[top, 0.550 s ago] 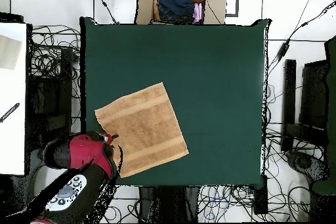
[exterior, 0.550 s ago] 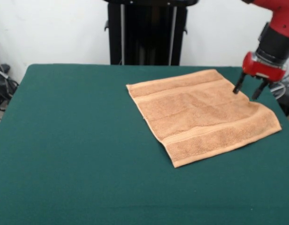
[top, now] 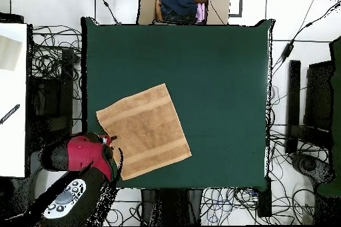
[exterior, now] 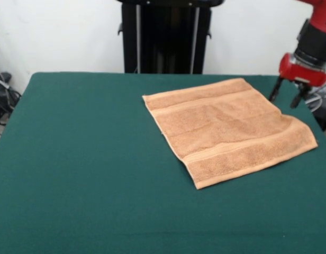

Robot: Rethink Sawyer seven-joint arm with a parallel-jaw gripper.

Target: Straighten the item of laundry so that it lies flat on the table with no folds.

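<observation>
The light orange-tan towel (exterior: 229, 129) lies spread out on the dark green table (exterior: 89, 159), turned at an angle, with band stripes near two edges. It looks nearly flat, with a slight ripple at its right edge. In the overhead view the towel (top: 143, 131) sits near the table's lower left corner (top: 200, 71). My gripper (exterior: 287, 95) hangs just above the table at the towel's far right side, open and empty, its two dark fingers apart. In the overhead view the gripper (top: 108, 141) is at the towel's left edge.
The black pedestal (exterior: 165, 37) stands behind the table's far edge. A cardboard box (top: 183, 4) with clothes sits beyond the table's top edge in the overhead view. Cables (top: 50, 71) lie on the floor around the table.
</observation>
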